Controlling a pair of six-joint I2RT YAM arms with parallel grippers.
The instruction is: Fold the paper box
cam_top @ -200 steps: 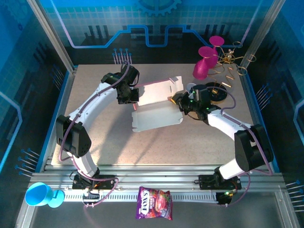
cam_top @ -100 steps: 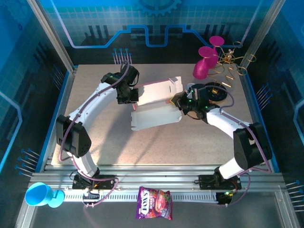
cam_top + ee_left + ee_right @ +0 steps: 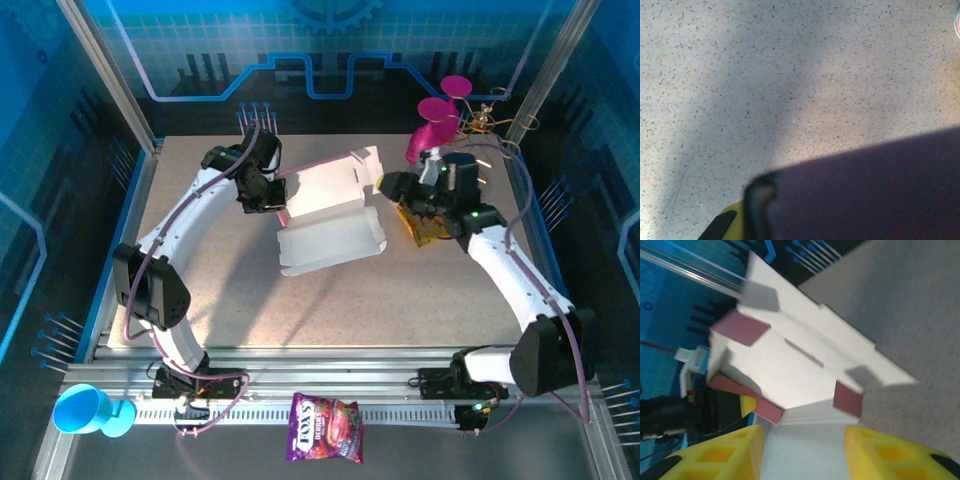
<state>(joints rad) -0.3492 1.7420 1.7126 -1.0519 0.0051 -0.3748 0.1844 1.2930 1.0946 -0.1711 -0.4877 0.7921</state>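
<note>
Left gripper (image 3: 267, 194): sat at the left edge of the box's raised panel; its opening could not be told from above.
Left fingertip (image 3: 731, 223): yellow, low in the wrist view, with a shadowed panel of the box right beside it and running off to its right; whether the panel was clamped could not be told.
Right gripper (image 3: 392, 186): stood just off the right end of the raised panel, by its tabs, with jaws spread wide and nothing held.
Right fingers (image 3: 720, 456): yellow and far apart, with the box's white inner side just ahead of them and reaching in between them.
Box (image 3: 330, 240): half folded; its tray part hung in the air over the table (image 3: 420, 300), between the two grippers and nearer the arm bases than either. Its raised panel spanned from one gripper to the other.
Tabs (image 3: 740, 330): pink, sticking out from the white panel ahead of the right fingers.
Cups (image 3: 434, 132): magenta, near the right gripper on its far side.
Snack bag (image 3: 325, 428): well apart from both grippers, down by the arm bases.
</note>
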